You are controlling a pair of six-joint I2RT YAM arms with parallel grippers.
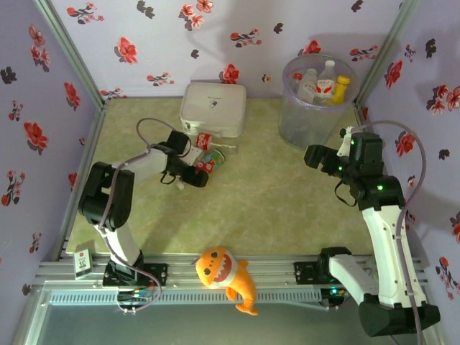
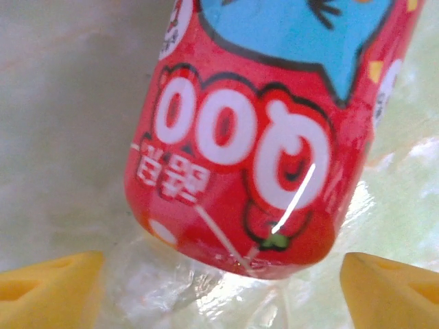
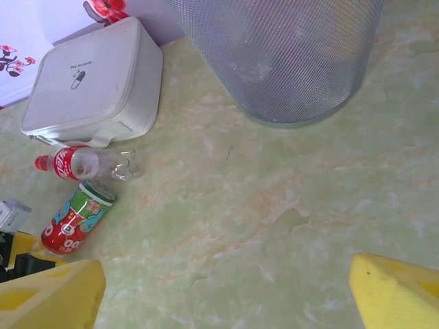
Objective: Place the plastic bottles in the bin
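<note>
Two plastic bottles lie on the table by the white box. One is clear with a red label and red cap. The other wears a red cartoon label. My left gripper is open, and its yellow fingertips straddle the clear bottom end of the cartoon bottle without touching it. The bin stands at the far right with several bottles inside. My right gripper hangs open over bare table in front of the bin, holding nothing.
A white rounded box sits at the back, just behind the two bottles. An orange plush shark lies on the near rail between the arm bases. Flowered walls close in the table on three sides.
</note>
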